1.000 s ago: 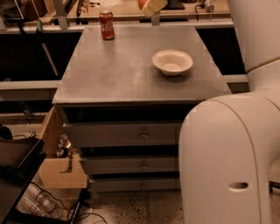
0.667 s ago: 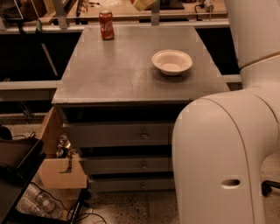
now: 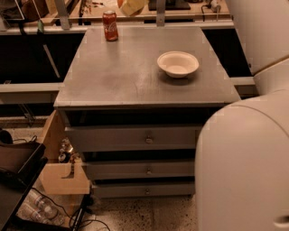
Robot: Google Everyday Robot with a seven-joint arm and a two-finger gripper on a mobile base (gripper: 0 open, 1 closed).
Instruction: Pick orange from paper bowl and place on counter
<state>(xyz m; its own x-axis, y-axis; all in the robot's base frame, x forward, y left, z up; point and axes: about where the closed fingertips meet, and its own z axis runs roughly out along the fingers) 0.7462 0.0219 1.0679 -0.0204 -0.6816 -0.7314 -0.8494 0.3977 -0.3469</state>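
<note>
1. Gripper. My gripper [image 3: 132, 5] appears only as a pale yellowish shape cut off by the top edge of the frame, just left of centre. It sits above the far edge of the counter [image 3: 122, 72], to the right of the red soda can [image 3: 110, 25]. Jaw state: I cannot tell whether they are apart, together or clamped on something.

2. Orange. A small orange-coloured patch, which I read as the orange [image 3: 120, 3], lies against the left side of the gripper at the very top edge. It is well apart from the paper bowl [image 3: 177, 67]. Too little of it shows to give an axis or a facing direction.

3. Paper bowl. It stands upright on the right half of the counter with its opening facing up and its flared rim level. The interior shows bare white paper. The bowl is round, so no long axis applies.

4. Soda can. It stands upright at the upper left corner of the counter, long axis vertical.

5. Arm. My white arm [image 3: 244, 167] fills the lower right of the frame and rises along the right edge.

6. Cabinet. Grey drawers with a round knob [image 3: 149, 140] on each front sit below the counter. A tan open box [image 3: 63, 173] stands at lower left.
</note>
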